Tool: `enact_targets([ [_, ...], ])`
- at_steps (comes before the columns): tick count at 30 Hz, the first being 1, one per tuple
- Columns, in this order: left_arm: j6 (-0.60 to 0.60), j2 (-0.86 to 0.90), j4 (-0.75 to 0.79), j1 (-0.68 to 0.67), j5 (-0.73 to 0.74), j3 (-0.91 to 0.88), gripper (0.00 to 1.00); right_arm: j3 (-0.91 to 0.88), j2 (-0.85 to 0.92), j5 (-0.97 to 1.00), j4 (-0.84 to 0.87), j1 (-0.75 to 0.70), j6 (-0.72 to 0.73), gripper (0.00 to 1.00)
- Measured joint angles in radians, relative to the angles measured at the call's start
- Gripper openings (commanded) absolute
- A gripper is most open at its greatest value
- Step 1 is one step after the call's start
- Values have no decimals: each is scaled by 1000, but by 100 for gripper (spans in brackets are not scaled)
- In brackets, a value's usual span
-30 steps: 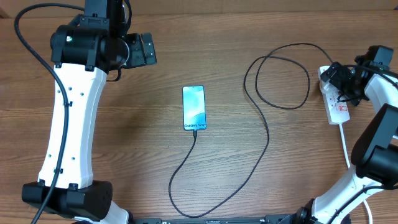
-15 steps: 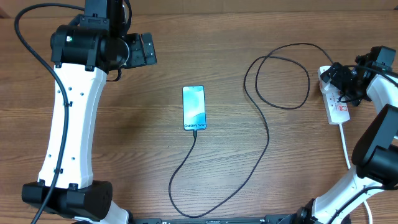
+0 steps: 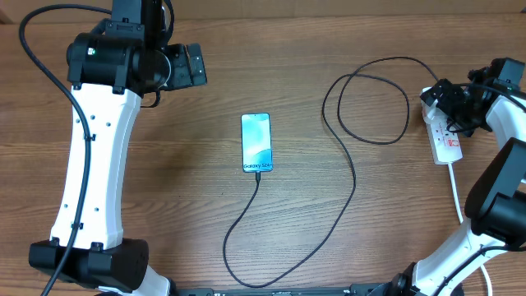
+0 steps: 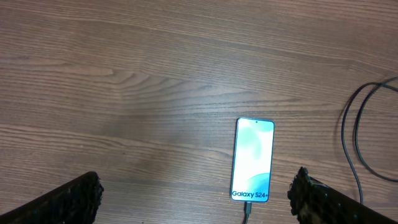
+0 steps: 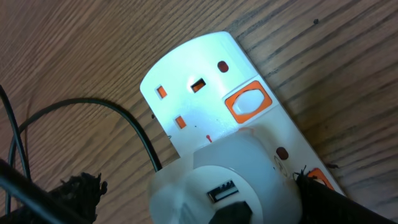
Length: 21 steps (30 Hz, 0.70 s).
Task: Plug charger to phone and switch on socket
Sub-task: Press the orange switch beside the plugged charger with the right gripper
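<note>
While the left gripper gapes empty above the slim blue-screened phone, the right gripper, equally wide, seemingly hovers over the white plastic power strip.

The brown wooden table holds a few things. The phone lies flat in the middle, screen up. The thin black charger touches the phone's bottom end, then bends away to the phone's right in a big loop. The white socket and its white cord lie far right of the phone.
</note>
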Motion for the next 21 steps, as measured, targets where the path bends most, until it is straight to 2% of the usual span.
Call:
enact_targets([
  [21,0,0,0,0,0,0,100,4,0,24,-37,12,22,97],
])
